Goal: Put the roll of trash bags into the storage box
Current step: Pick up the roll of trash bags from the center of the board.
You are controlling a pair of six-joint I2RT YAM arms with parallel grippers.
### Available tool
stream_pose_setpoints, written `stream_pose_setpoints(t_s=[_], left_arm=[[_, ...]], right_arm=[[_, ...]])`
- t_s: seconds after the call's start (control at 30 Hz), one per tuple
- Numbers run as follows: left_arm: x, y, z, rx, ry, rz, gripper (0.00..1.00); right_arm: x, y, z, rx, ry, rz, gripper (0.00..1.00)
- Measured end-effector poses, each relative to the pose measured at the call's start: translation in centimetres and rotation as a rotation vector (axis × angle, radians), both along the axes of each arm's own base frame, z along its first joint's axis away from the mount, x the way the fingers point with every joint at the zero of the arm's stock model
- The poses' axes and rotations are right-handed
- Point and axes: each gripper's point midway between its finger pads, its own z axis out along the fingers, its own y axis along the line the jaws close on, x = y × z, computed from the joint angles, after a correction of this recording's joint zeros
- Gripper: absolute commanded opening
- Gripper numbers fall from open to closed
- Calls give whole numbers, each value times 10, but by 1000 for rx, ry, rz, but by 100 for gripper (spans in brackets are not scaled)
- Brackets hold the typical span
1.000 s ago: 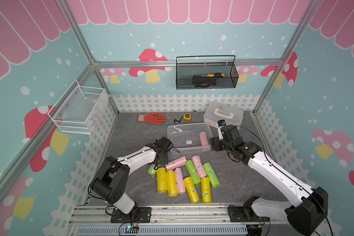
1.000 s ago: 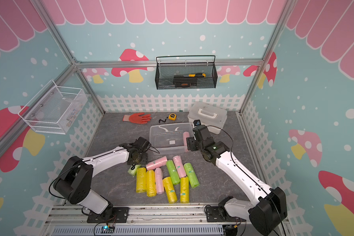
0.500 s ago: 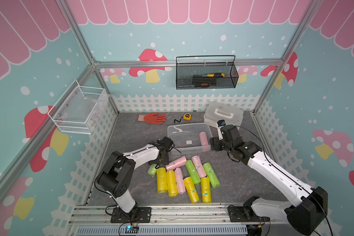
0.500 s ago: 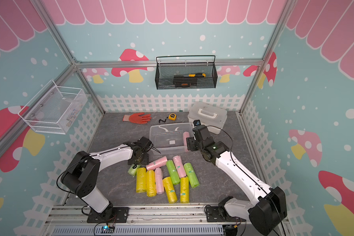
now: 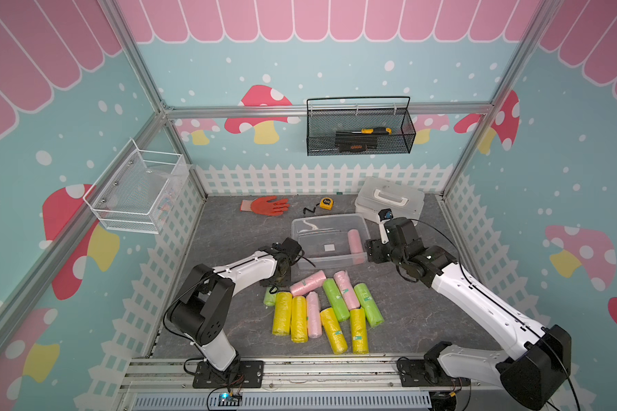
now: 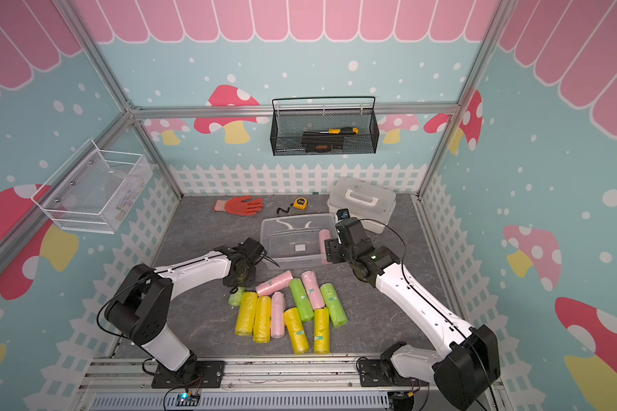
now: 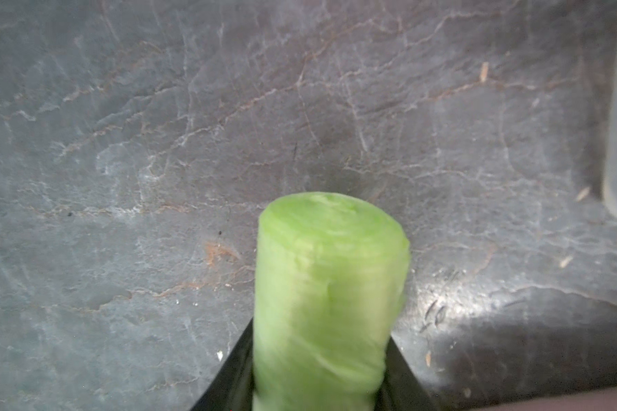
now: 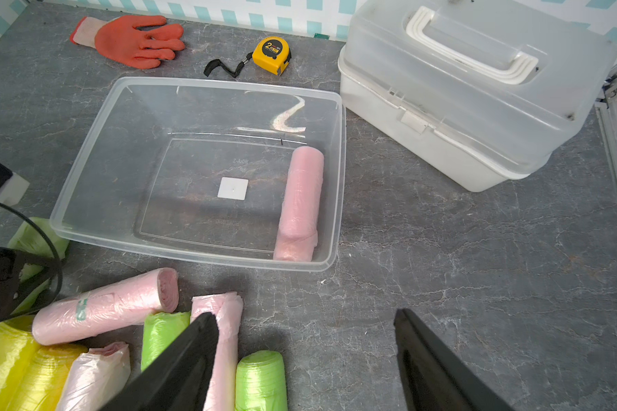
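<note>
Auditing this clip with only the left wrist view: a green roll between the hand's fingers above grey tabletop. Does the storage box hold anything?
Observer: One pink roll lies inside the storage box, along the wall nearest the right hand.
Operator: What is that hand doing?
Observer: It is open and empty, beside the box.
Operator: How many rolls are outside the box?
Observer: Besides the green roll, nine loose rolls lie clustered on the tabletop: four yellow, three pink, two green.
</note>
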Motion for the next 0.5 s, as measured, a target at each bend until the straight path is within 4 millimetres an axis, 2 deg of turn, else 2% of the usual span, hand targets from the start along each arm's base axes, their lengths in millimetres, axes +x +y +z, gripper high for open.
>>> stream_pose_setpoints(t_s=[0.17,0.27,0.5], left_arm=[[2,7,29,-11,-105,18,12],[2,12,48,-23,-171,32,0],[-1,15,82,-83,-288,54,0]], right_arm=[[0,0,0,-1,-1,-1,79],[0,0,0,-2,-1,-2,79],[0,-1,0,-3,-2,-3,79]])
